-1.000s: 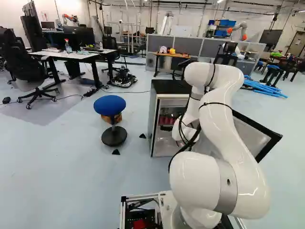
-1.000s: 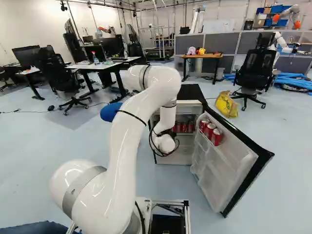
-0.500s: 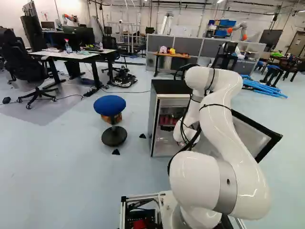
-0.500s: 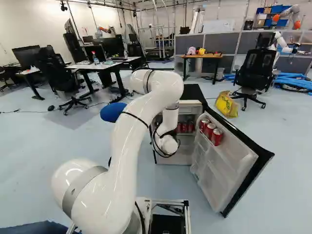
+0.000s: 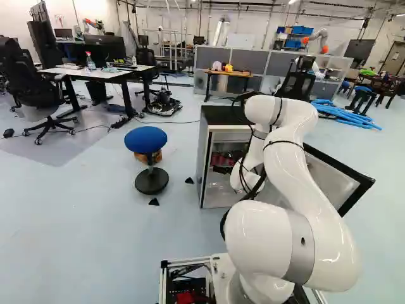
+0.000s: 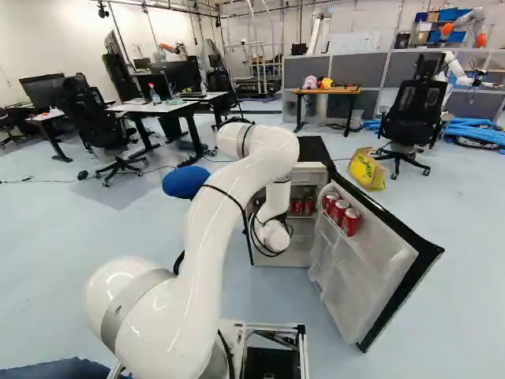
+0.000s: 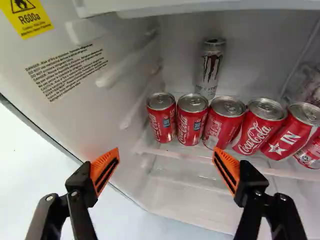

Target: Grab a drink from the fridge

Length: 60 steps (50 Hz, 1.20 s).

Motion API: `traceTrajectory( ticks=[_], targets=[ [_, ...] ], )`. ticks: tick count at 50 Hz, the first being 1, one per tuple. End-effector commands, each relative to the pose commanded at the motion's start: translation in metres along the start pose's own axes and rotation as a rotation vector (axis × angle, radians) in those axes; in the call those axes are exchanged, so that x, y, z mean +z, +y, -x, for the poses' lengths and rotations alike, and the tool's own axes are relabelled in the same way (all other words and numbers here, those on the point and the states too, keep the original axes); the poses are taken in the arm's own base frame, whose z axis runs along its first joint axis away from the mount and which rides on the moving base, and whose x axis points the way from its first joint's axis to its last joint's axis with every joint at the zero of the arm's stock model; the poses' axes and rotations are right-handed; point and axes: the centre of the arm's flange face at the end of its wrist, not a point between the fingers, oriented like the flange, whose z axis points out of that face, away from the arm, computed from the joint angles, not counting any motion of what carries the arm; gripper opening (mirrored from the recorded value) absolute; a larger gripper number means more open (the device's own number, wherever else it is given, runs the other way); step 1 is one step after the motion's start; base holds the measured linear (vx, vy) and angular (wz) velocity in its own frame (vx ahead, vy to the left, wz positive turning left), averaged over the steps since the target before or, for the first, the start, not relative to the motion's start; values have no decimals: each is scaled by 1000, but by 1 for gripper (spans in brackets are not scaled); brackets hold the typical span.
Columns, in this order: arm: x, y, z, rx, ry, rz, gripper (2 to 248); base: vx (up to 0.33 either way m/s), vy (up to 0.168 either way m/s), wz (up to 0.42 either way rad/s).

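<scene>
In the left base view my gripper (image 5: 223, 170) shows only as a dark bit inside the fridge (image 5: 201, 164), mostly hidden by the arm's wrist. In the wrist view the gripper (image 7: 165, 167) stands open, its orange pads wide apart with nothing between them. Ahead of it a row of red cola cans lines the shelf: the end can (image 7: 161, 117) by the side wall, a second can (image 7: 191, 120) beside it, then a third (image 7: 223, 122) and several more, some leaning. A tall white can (image 7: 210, 67) stands behind the row. The fingers touch no can.
The open fridge door (image 6: 371, 253) stands to the right, with red cans (image 6: 341, 213) in its rack. A blue stool (image 5: 147, 139) is left of the fridge. An office chair (image 6: 410, 118) and yellow bag (image 6: 366, 169) stand beyond. Another robot (image 6: 465, 28) is far back.
The upper part of my arm has sunk, and in the right base view it and the wrist have shifted a little to the right. The base and the fridge have not moved.
</scene>
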Motion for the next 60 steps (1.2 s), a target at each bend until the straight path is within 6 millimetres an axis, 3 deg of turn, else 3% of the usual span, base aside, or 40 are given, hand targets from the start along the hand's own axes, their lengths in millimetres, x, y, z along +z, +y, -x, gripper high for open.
traceTrajectory(
  ticks=[16, 17, 21, 22, 27, 28, 48, 49, 53, 54, 60],
  targets=[
    [0, 0, 0, 0, 1, -1, 242, 0, 0, 0],
    [0, 0, 0, 0, 1, -1, 229, 0, 0, 0],
    [0, 0, 0, 0, 1, -1, 229, 0, 0, 0],
    [0, 0, 0, 0, 1, -1, 216, 0, 0, 0],
    [0, 0, 0, 0, 1, -1, 216, 0, 0, 0],
    [0, 0, 0, 0, 1, -1, 207, 0, 0, 0],
    [0, 0, 0, 0, 1, -1, 206, 0, 0, 0],
    [0, 0, 0, 0, 1, -1, 192, 0, 0, 0],
    [0, 0, 0, 0, 1, -1, 192, 0, 0, 0],
    [0, 0, 0, 0, 1, -1, 179, 0, 0, 0],
    [0, 0, 0, 0, 1, -1, 176, 0, 0, 0]
  ],
)
